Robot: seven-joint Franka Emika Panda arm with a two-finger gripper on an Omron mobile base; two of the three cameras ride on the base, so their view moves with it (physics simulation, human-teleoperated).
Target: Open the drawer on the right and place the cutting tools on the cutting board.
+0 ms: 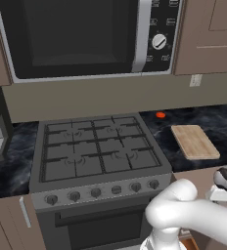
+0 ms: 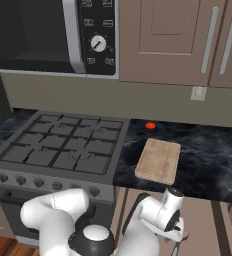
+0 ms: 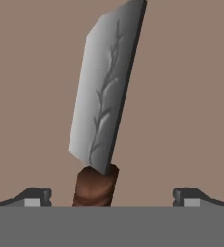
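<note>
In the hand view a small knife (image 3: 104, 96) with a broad grey blade and a dark reddish handle (image 3: 95, 187) lies flat on the matt-brown floor of the drawer (image 3: 181, 96). My gripper (image 3: 112, 198) hangs open right above it, one fingertip (image 3: 34, 198) on each side of the handle, not touching it. The right base view shows my hand reaching down into the open drawer (image 2: 203, 220) below the counter edge. The tan cutting board (image 1: 194, 141) (image 2: 159, 161) lies bare on the dark counter, right of the stove. The thin grey metal tool shows in the drawer beside my hand, at the bottom edge of the right base view.
A gas stove (image 1: 96, 146) (image 2: 63, 145) fills the counter left of the board, with a microwave (image 1: 81, 34) above it. A small red object (image 1: 160, 115) (image 2: 150, 125) sits behind the board by the wall. Wall cabinets (image 2: 188, 40) hang overhead.
</note>
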